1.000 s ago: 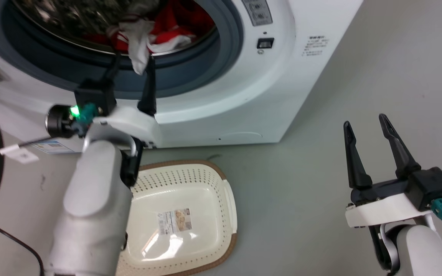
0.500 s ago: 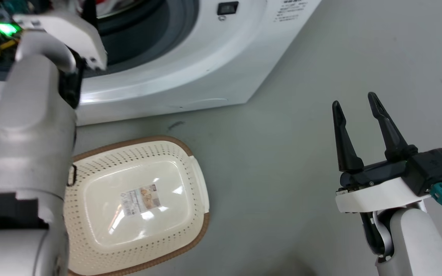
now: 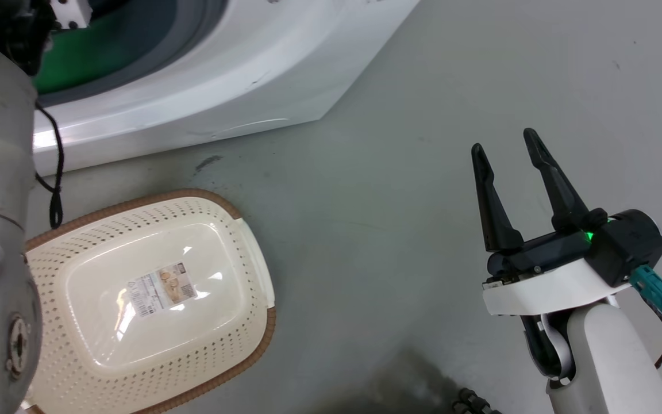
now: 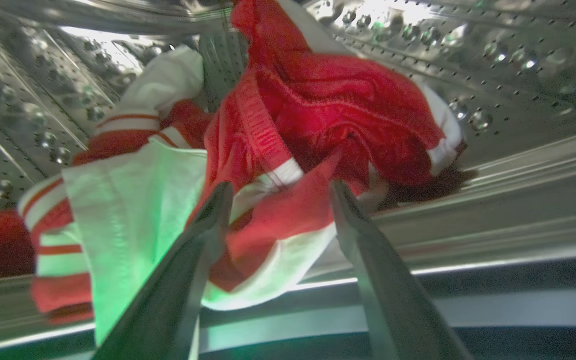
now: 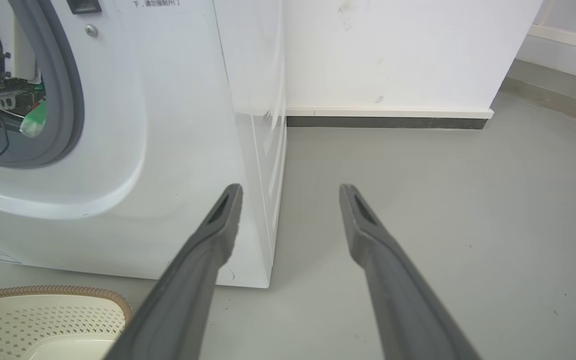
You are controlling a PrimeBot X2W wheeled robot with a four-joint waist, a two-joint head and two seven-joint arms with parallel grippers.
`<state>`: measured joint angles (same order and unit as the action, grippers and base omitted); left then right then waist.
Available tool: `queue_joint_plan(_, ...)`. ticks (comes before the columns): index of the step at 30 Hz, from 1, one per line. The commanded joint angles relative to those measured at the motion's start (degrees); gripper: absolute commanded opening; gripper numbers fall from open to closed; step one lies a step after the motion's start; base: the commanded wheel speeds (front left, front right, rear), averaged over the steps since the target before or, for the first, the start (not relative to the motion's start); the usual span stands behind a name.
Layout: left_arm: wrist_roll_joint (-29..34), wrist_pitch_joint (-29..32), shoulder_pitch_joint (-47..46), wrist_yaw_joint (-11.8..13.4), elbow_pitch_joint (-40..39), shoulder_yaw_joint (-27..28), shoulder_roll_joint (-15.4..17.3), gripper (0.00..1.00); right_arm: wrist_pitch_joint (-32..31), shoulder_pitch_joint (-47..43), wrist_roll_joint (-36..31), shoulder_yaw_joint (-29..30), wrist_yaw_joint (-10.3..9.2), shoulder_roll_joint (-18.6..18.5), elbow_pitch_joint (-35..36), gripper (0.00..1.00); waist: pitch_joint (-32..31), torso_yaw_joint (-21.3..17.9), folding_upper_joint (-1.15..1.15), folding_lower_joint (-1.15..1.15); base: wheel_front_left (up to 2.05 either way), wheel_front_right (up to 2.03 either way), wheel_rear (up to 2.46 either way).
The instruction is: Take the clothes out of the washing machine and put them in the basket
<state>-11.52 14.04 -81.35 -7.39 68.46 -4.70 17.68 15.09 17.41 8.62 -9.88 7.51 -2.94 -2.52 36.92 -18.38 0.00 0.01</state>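
Grey floor (image 3: 423, 86) across right of head view; dark scuff mark (image 3: 208, 163) upper centre-left, few small specks elsewhere. Right wrist view: white wall (image 5: 393, 50) along top, dark baseboard strip (image 5: 388, 122) beneath, meeting floor.

A line of small dark Chinese print (image 5: 155, 2) runs along the top of the washing machine (image 5: 178, 150) front, cut off and barely legible, while the paper label (image 3: 161, 289) on the basket (image 3: 222, 356) bottom and the woven lettering (image 4: 262, 134) on the red garment (image 4: 348, 115) band are too fine to read.
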Motion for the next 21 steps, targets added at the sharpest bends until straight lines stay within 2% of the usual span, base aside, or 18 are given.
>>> queue_joint_plan(1, -0.25, 0.6, -0.61, -0.05, 0.31, -0.13, 0.29, 1.0, 0.12, 1.02, 0.27, -0.17, -0.04, 0.11, -0.01, 1.0, 0.58, -0.72, 0.0, -0.01, 0.0, 0.0, 0.0)
queue_joint_plan(10, -3.22, 15.9, -2.64, -0.16, 3.95, -1.78, 1.45, 1.0, 0.12, 1.01, 2.12, -1.18, -0.04, 0.11, -0.65, 1.0, 1.27, -2.73, 0.0, -0.01, 0.0, 0.0, 0.0)
queue_joint_plan(11, -3.61, 17.16, -2.66, -0.18, 4.16, -1.66, 1.54, 0.59, 0.12, 1.04, 2.36, -1.3, -0.04, 0.11, -0.71, 1.0, 1.29, -2.85, 0.0, -0.01, 0.0, 0.0, 0.0)
queue_joint_plan(12, -3.81, 18.61, -2.68, -0.19, 4.37, -1.67, 1.54, 0.25, 0.12, 1.07, 2.57, -1.38, -0.04, 0.11, -0.79, 1.0, 1.3, -2.95, 0.0, -0.01, 0.0, 0.0, 0.0)
queue_joint_plan(13, -4.01, 19.61, -2.67, -0.19, 4.57, -1.69, 1.65, 0.0, 0.12, 1.12, 2.77, -1.45, -0.04, 0.11, -0.86, 1.0, 1.31, -3.05, 0.0, -0.01, 0.0, 0.0, 0.0)
queue_joint_plan(16, -4.14, 19.63, -2.8, 0.0, 4.22, -1.81, 2.42, 0.0, 0.12, 1.31, 3.15, -1.53, -0.04, 0.11, -0.99, 1.0, 1.22, -3.26, 0.0, -0.01, 0.0, 0.0, 0.0)
queue_joint_plan(21, -3.27, 12.9, -1.94, 1.2, 0.88, -2.66, 2.85, 0.0, 0.13, 1.29, 3.35, -1.12, -0.04, 0.11, -1.54, 1.0, 0.18, -2.87, 0.0, -0.01, 0.0, 0.0, 0.0)
